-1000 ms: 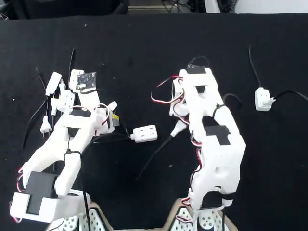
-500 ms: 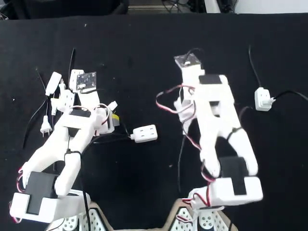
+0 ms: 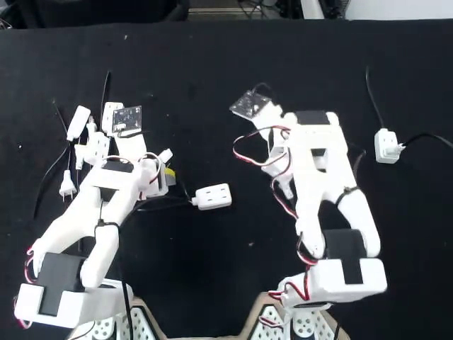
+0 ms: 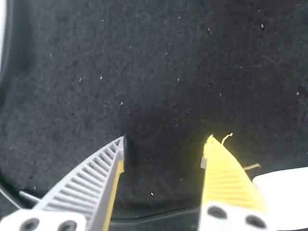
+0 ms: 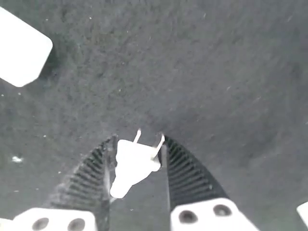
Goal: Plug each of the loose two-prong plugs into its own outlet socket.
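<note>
The right hand is clamping a white plug, prongs jutting ahead of it; approaching an outlet squarely seems best.

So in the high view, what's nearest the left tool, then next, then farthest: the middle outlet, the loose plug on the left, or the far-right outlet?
1. The middle outlet, just to the right of the left tool.
2. The loose plug, out on the left.
3. The far-right outlet, past the other arm.

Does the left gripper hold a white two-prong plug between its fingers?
No: the left gripper is open, with bare black table cloth between its grey and yellow fingers.
</note>
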